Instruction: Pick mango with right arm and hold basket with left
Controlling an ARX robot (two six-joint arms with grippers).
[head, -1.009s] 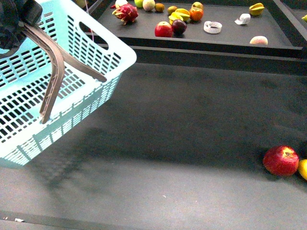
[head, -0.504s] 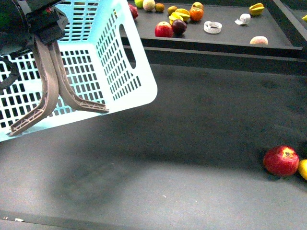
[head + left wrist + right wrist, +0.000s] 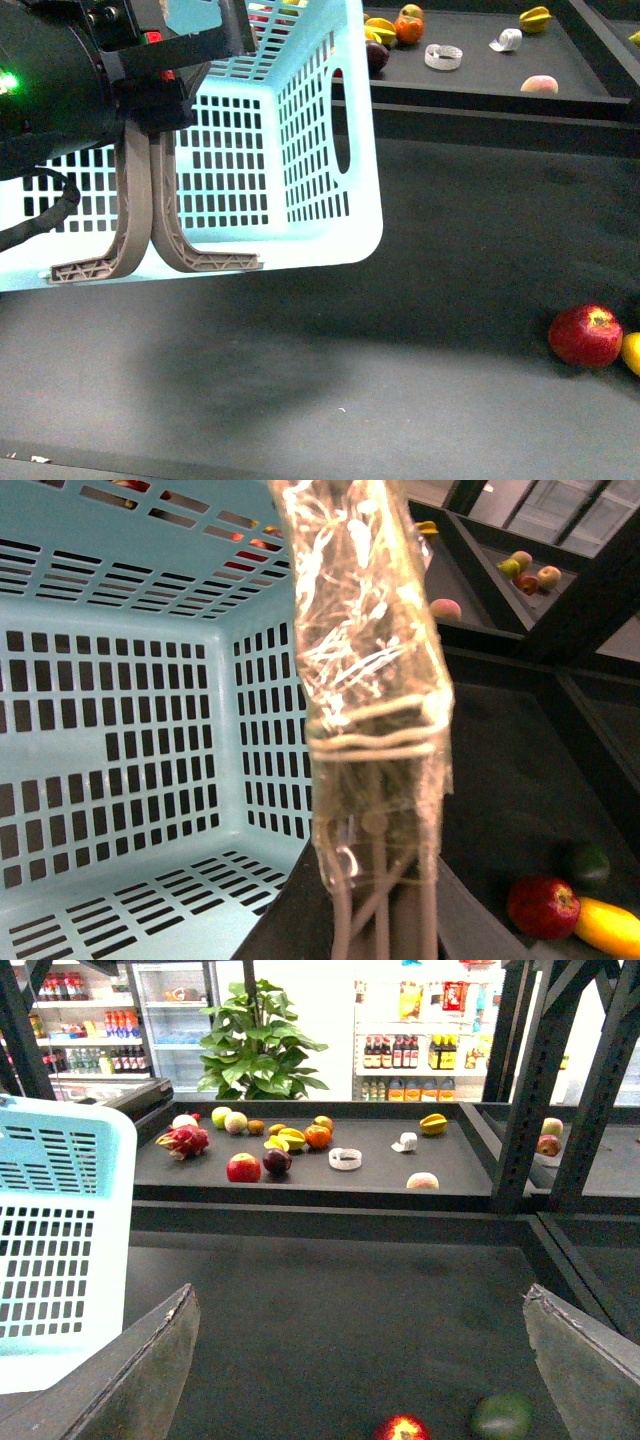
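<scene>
1. Swinging rightward and higher than a second ago, the basket [image 3: 300, 150] now hangs clear of the table [image 3: 420, 300] and hides part of the fruit shelf [image 3: 480, 80] behind it
2. The left gripper's two grey-brown fingers hold it and carry the whole load
3. The right gripper [image 3: 358, 1300] is spread wide and empty, up above the table
4. The mango [image 3: 632, 353] lies at the table's far right, touching or just beside the red apple [image 3: 586, 335], and is cut off by the front view's edge
5. Risk, as I judge it: wide jaws coming down there could nudge the apple or close on it instead, and the smooth, rounded mango may roll away; the hanging basket could also sway on the left gripper's fingers
</scene>
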